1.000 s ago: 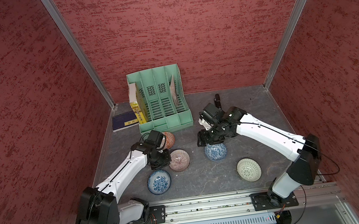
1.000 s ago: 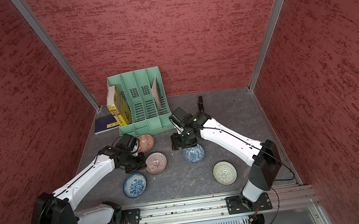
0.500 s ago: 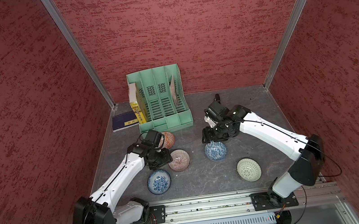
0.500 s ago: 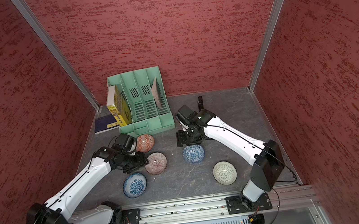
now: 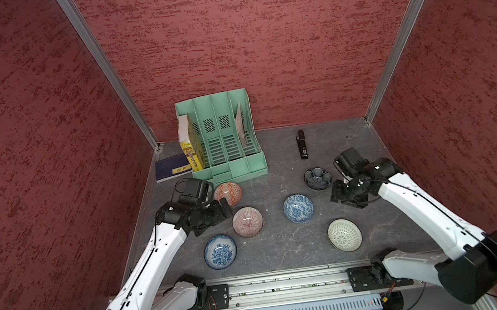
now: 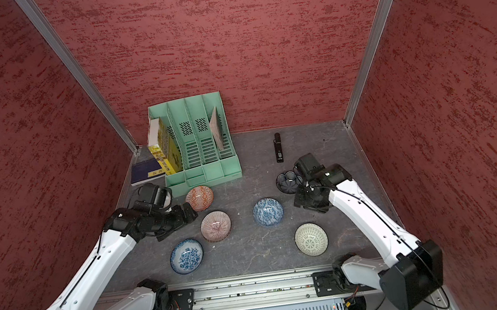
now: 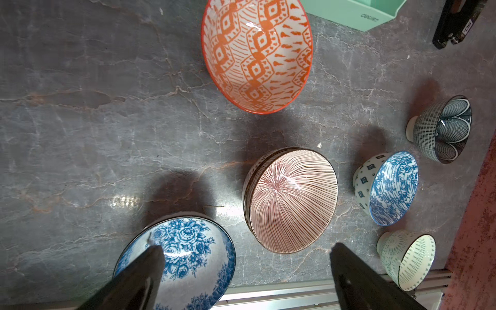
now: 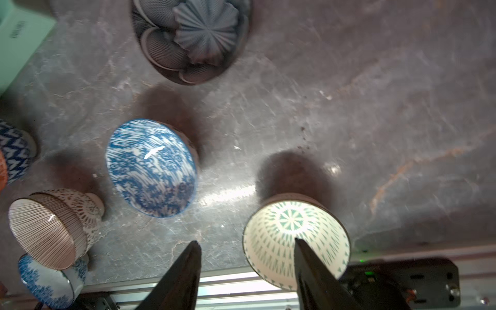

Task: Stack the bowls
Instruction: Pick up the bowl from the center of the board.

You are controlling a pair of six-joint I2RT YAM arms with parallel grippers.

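Grey marbled tabletop [image 5: 270,257] holds bowls [image 5: 298,208] between red walls [image 5: 259,47].

Lab booth: red panel walls [image 5: 259,47], aluminium rail [image 5: 290,282].

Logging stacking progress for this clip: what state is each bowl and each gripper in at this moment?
Orange geometric ceramic bowl: upright, unstacked.
Pink-brown striped ceramic bowl: nested inside the brown lattice bowl.
Brown lattice ceramic bowl: upright, holding the striped one.
Blue rose-patterned bowl: upright, unstacked.
Blue-white floral bowl: upright, unstacked.
Green lattice bowl: upright, unstacked.
Dark blue-grey petal-shaped bowl: upright, unstacked.
Left gripper: open, empty.
Right gripper: open, empty.
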